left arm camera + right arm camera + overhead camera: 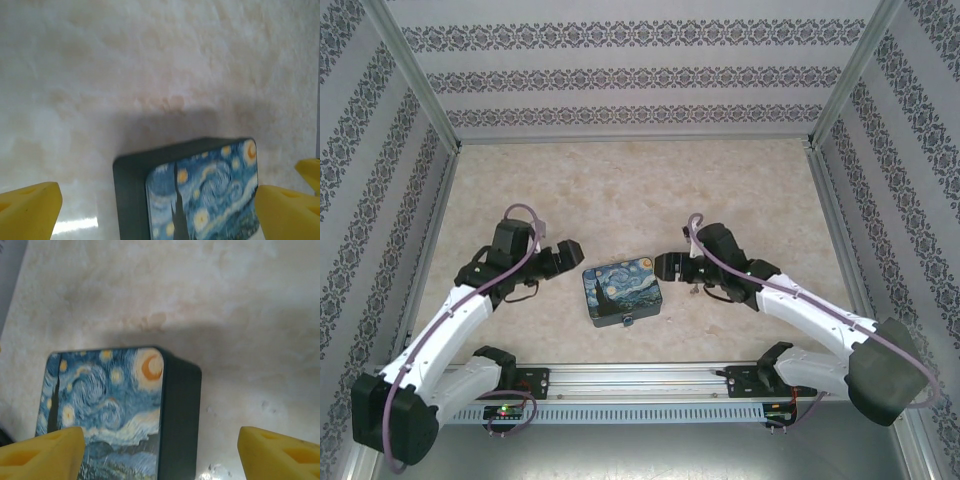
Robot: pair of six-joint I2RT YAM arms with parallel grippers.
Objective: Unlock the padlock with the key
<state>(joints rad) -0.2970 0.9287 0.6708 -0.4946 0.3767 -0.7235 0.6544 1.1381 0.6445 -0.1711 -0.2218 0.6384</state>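
- Fingers first: the left fingers (31, 210), blunt yellow pads, stand wide apart and hold nothing. In the left wrist view, the far end of a rectangular, dark-sided box with a blue-and-yellow Starry Night lid (200, 195) shows between them.
- On the other arm, the right fingers (42, 455) are likewise spread and empty. In the right wrist view they frame the opposite end of the same box.
- From above, the two arms close on the box from left and right, each near it but not touching. I read this as an approach pose, with both cameras aimed to find the small parts before either arm commits.
- The tiny blue-bodied padlock (628, 321) sits against the middle of the box's near side and seems to hang from its clasp. At this size I cannot tell whether the thin shackle is latched, though nothing suggests it has been opened.
- The tiny dark metal key (693, 290) appears to lie flat on the pale marbled counter (620, 190), just right of the box and beside the right arm's wrist (it is little more than a speck).
- That placement favours the right arm for picking up the key, leaving the left to steady the box or lock. A key this thin, lying flat, will probably be awkward to pinch.
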